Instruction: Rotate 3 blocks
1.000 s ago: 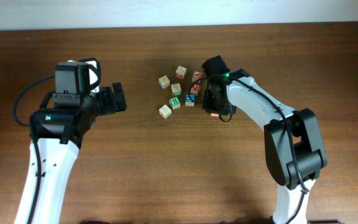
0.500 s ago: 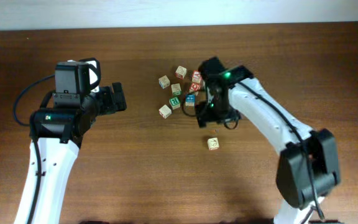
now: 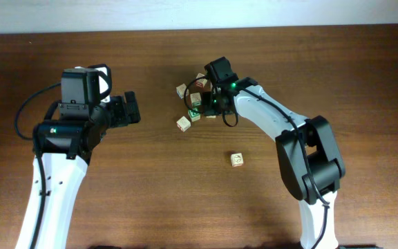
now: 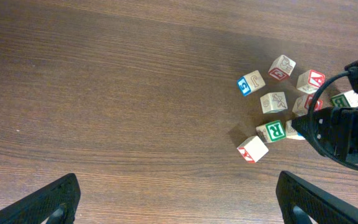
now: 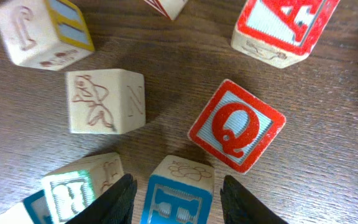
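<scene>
Your table (image 3: 365,83) ends at its far edge along the top of the overhead view, and the cluster of cubes sits short of that edge. Broad wood runs toward you and to both sides. Inside the cluster room is tight. The right gripper (image 5: 178,186) straddles the blue-faced block (image 5: 180,202), one finger on each flank. You cannot tell whether the pads press it or stand just off it. The red Q block (image 5: 236,124) lies just beside one finger, turned cornerwise, and the green-faced block (image 5: 82,190) lies just beside the other. The blue-faced block sits flat, with a blue top face, a pale figure on it and a stamped outline on its wooden side. The green-faced block shows a white letter. The pale block with the orange-red mark (image 3: 237,160) lies alone, well apart from the cluster, on your side of it. The left gripper (image 4: 178,186) hangs spread wide over bare wood, left of the cubes. A second ago the right gripper stood at the cluster's near right corner. Half a second ago the lone block already lay where it is now. Since then the right arm has reached back in, and the left has not moved.
</scene>
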Robot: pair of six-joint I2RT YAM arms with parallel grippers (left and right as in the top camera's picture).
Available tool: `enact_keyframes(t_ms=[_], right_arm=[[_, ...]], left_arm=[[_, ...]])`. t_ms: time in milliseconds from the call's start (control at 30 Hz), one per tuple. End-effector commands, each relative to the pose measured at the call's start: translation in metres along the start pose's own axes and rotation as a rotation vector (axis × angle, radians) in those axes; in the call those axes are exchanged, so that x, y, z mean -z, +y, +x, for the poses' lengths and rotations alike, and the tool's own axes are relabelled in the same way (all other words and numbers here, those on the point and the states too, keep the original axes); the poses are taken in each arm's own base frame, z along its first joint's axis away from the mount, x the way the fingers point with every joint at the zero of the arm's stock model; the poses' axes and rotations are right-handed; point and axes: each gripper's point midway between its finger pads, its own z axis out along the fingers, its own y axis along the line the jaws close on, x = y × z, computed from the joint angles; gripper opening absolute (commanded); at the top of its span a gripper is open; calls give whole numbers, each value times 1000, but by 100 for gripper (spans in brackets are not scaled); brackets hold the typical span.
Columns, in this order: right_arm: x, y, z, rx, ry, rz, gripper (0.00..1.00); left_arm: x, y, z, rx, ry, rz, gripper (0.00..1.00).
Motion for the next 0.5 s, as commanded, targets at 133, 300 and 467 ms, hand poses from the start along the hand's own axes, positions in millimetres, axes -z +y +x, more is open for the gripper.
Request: enact_keyframes(t_ms=[133, 300, 467], right_arm=[[-15, -5, 20, -71, 67, 35, 14], [50, 8, 30, -77, 131, -3, 9], [98, 27, 106, -52, 309, 51, 9]], left_arm=[[5, 0, -7, 11, -24, -3, 99], [5, 0, -7, 11, -24, -3, 99], [5, 0, -7, 11, -23, -3, 99]])
